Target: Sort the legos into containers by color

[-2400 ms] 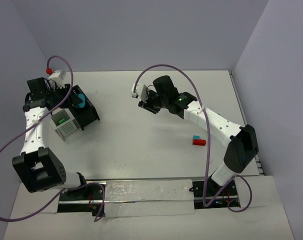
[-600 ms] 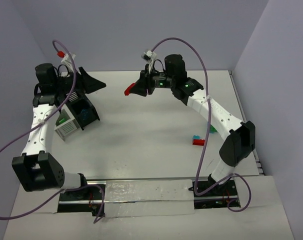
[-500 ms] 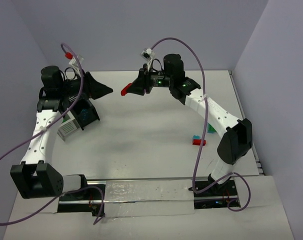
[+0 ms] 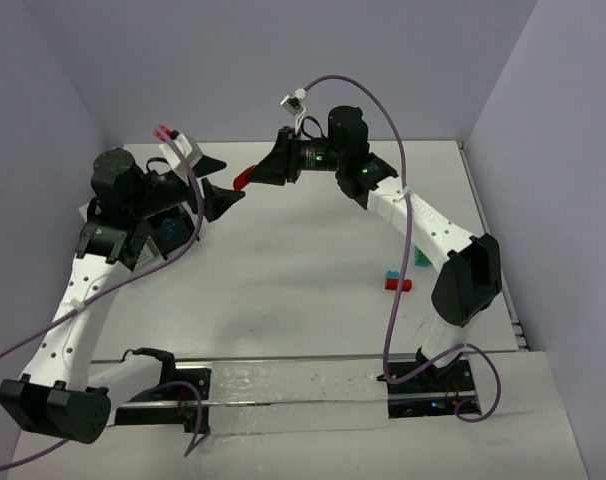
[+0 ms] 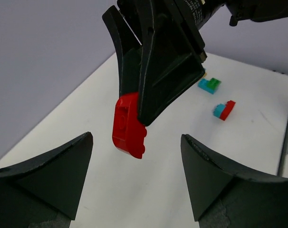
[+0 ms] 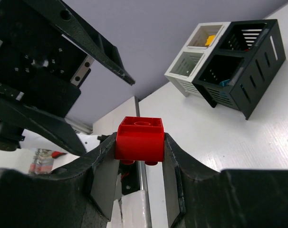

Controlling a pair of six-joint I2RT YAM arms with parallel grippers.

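I am holding a red lego [image 5: 129, 124] pinched in the right gripper [image 6: 140, 148], midair between the left gripper [image 5: 136, 142] and its spread jaws. A few pieces are sitting in the containers [image 6: 239, 61]; loose legos [image 5: 224, 110] are waiting on the table [image 5: 258, 156].

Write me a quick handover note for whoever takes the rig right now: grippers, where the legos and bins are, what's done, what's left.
Right gripper: shut on a red brick, held out in the air.
Left gripper: open, empty, facing that brick, not touching it.
Containers: far left of the table.
Done: a yellow piece is in a white bin and a cyan one in a black bin.
Left: red brick unplaced; a red-and-cyan pair and a teal-green piece lie loose near the right arm.
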